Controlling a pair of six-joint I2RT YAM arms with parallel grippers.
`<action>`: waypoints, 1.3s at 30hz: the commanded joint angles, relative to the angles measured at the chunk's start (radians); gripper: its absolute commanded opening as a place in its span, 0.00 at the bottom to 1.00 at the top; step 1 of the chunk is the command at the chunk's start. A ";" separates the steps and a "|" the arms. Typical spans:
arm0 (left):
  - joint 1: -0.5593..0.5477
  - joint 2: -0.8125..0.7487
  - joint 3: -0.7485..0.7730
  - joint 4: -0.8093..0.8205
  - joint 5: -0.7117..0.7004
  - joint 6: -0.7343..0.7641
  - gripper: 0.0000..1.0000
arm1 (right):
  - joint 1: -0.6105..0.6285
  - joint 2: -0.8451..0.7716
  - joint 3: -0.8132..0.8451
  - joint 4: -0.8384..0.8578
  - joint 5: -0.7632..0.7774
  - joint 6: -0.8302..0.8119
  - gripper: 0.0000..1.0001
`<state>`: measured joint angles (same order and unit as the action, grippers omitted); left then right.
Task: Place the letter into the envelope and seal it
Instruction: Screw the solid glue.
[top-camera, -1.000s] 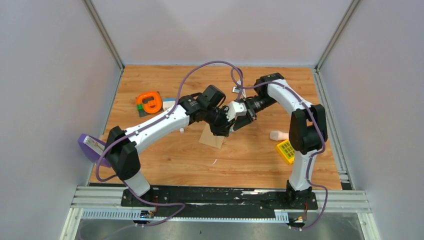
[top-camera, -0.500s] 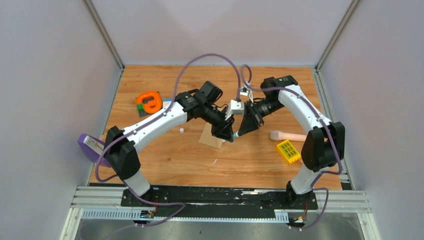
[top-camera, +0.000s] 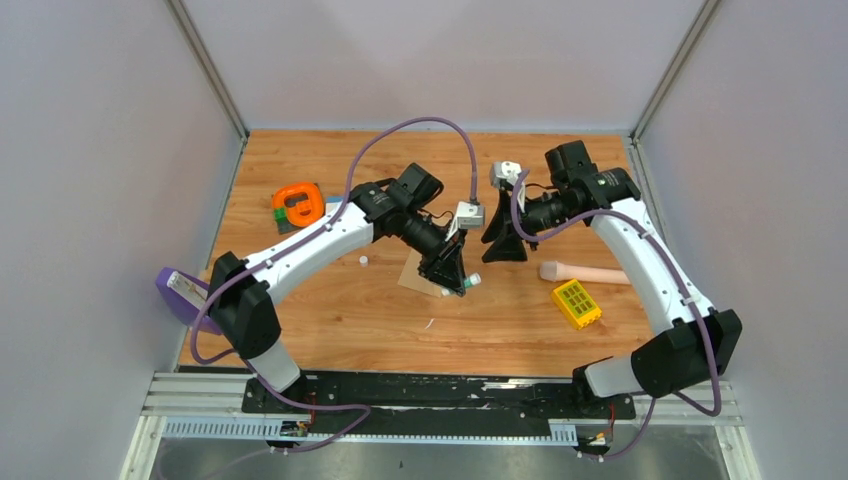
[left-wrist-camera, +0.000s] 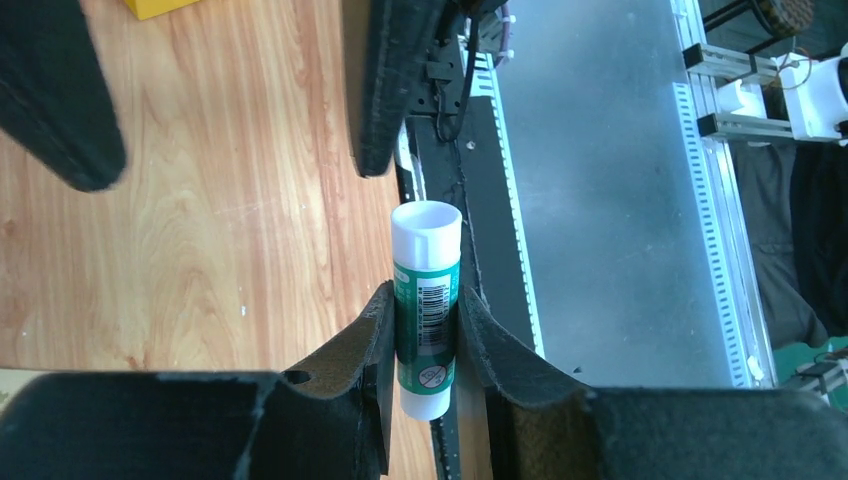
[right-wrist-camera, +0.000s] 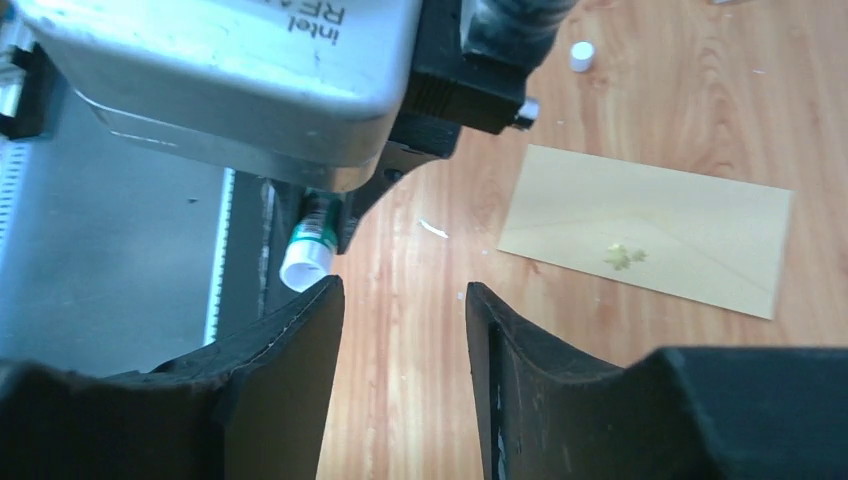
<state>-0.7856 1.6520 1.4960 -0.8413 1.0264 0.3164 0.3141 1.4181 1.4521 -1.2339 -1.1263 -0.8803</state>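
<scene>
glue stick (left-wrist-camera: 427, 300): was pinched by left fingers (left-wrist-camera: 350, 350); right fingers (right-wrist-camera: 290, 340) stood apart, empty. hazard: a loose pinch could drop it, smearing envelope (right-wrist-camera: 650, 230).

Wooden table (top-camera: 330, 335), bearing:
- tan envelope (right-wrist-camera: 690, 215), flat, seams up
- small white cap (top-camera: 363, 260)
- orange ring-shaped item (top-camera: 298, 203)
- pale pink cylinder (top-camera: 585, 272)
- yellow block (top-camera: 577, 303)
- white scrap (top-camera: 430, 323)
</scene>
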 joint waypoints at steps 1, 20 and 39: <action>0.007 -0.055 -0.006 0.000 0.007 -0.022 0.00 | -0.002 -0.083 -0.011 0.133 0.108 0.045 0.52; 0.079 -0.136 -0.063 0.090 -0.034 -0.075 0.00 | 0.020 -0.289 -0.315 0.620 0.030 0.402 0.90; 0.077 -0.113 -0.074 0.097 -0.037 -0.074 0.00 | 0.097 -0.129 -0.245 0.648 -0.051 0.477 0.59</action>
<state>-0.7063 1.5509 1.4311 -0.7712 0.9810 0.2543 0.4065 1.2747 1.1465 -0.6292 -1.1065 -0.4248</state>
